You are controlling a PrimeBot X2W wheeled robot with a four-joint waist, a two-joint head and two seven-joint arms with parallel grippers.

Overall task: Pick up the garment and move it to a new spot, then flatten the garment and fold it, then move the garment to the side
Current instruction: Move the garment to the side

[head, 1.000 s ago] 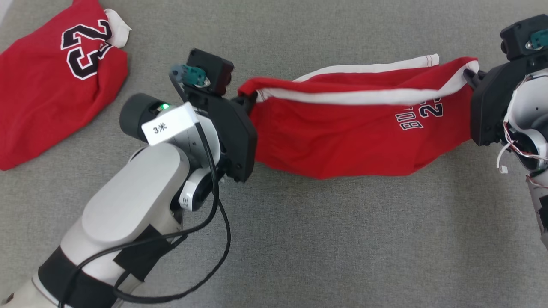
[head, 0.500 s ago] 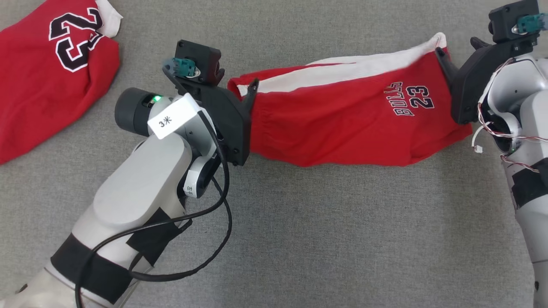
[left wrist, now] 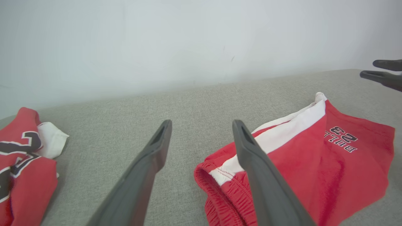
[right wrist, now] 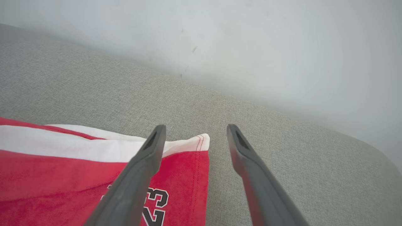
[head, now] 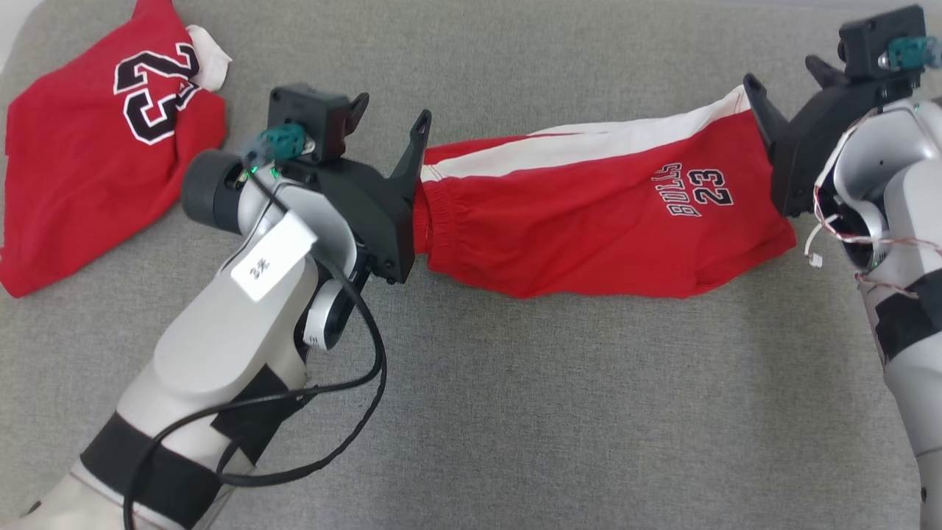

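We see the red shorts (head: 589, 221) lying loose, left gripper (head: 391, 110) at their nine o'clock, right gripper (head: 780, 70) at three, both spread apart.

Your head camera looks down on the surface (head: 515, 412), while both wrist cameras sit low facing its far edge, all sharing the shorts (head: 589, 221).

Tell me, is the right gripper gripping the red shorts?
No, the right gripper stands wide open and pinches no part of the red shorts.

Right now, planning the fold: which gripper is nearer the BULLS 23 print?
Right. The right gripper hovers by the hem beside the print; the left gripper, at the waistband.
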